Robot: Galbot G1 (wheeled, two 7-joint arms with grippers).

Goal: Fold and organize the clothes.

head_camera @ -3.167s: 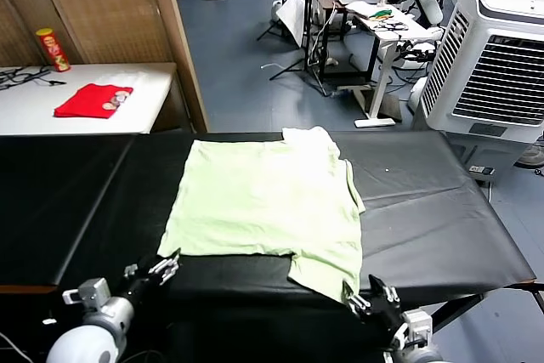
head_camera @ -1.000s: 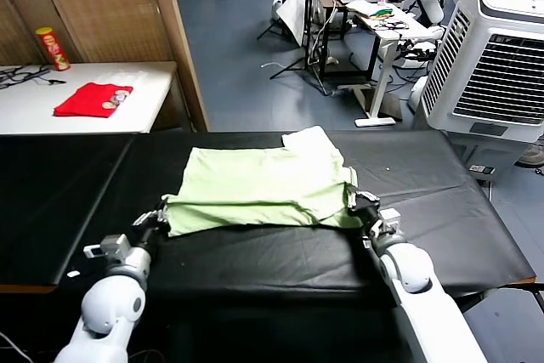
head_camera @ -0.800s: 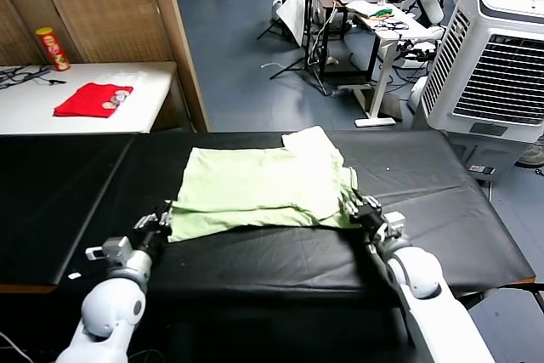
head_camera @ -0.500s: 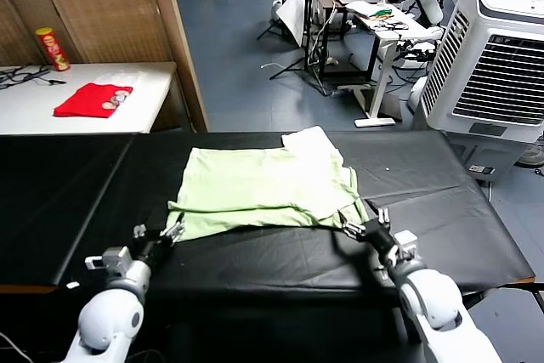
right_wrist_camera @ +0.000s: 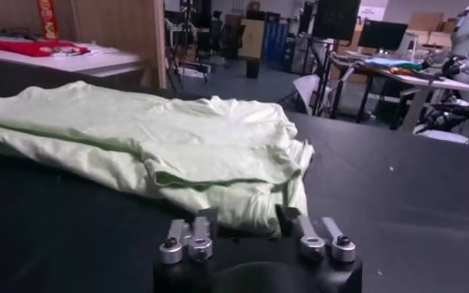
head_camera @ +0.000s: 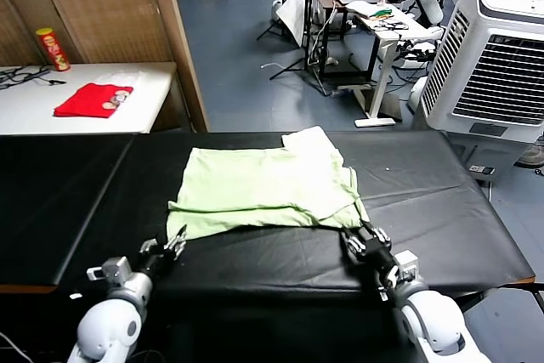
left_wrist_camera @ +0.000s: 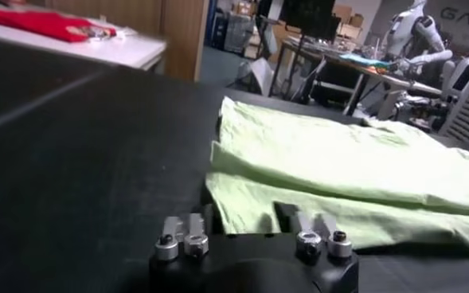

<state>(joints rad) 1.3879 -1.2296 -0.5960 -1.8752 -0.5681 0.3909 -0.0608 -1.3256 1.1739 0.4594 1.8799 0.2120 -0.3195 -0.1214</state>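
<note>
The pale light-green T-shirt point(head_camera: 263, 189) lies folded in half on the black table point(head_camera: 76, 184), its front layer doubled back over the far part. No pink-red patch shows. My left gripper point(head_camera: 172, 242) is open and empty, just in front of the shirt's front left corner. My right gripper point(head_camera: 360, 240) is open and empty, just in front of the front right corner. In the left wrist view the shirt's folded edge point(left_wrist_camera: 338, 167) lies beyond the left gripper point(left_wrist_camera: 248, 219). In the right wrist view the shirt point(right_wrist_camera: 162, 135) lies close before the right gripper point(right_wrist_camera: 246, 219).
A red folded garment point(head_camera: 92, 99) and a red-yellow can point(head_camera: 53, 48) sit on a white side table at the far left. A wooden partition point(head_camera: 174, 31) stands behind the table. A white air cooler point(head_camera: 497, 61) stands at the far right.
Both grippers carried the shirt's near hem over onto its far half, let go, and drew back toward the table's front edge. The shirt now lies folded.
</note>
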